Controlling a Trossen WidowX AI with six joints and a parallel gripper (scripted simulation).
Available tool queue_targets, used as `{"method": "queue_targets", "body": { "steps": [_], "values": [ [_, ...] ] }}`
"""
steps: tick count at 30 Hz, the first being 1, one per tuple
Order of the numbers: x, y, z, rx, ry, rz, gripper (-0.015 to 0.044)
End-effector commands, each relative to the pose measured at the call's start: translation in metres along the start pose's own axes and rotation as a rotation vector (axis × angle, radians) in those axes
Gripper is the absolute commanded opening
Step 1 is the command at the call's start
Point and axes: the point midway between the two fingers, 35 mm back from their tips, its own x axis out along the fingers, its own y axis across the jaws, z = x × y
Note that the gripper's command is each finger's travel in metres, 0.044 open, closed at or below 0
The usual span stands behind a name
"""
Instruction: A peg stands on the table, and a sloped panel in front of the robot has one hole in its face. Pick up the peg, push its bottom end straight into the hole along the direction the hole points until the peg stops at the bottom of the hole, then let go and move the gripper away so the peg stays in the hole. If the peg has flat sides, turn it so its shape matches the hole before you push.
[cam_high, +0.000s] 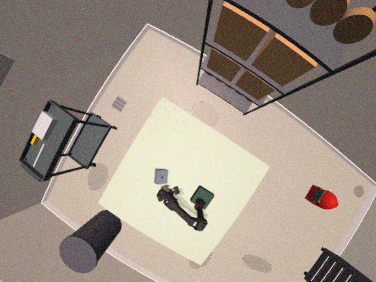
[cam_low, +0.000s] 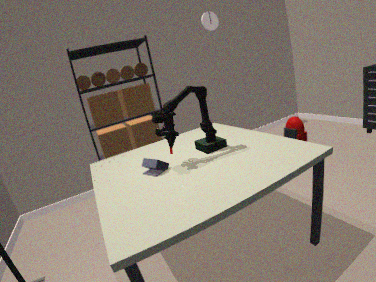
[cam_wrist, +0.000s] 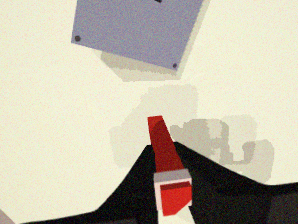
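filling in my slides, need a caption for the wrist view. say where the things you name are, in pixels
Gripper (cam_wrist: 162, 149) holding the red peg (cam_wrist: 165, 145) over the table, short of the sloped panel (cam_wrist: 135, 30)
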Motion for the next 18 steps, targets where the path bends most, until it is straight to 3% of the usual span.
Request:
{"method": "queue_targets", "body": {
  "steps": [1, 18],
  "values": [
    [0.0, -0.002, 0.002, -0.03, 0.0, 0.009, 0.0],
    [-0.004, -0.007, 0.012, -0.165, -0.023, 0.043, 0.0]
  ]
}}
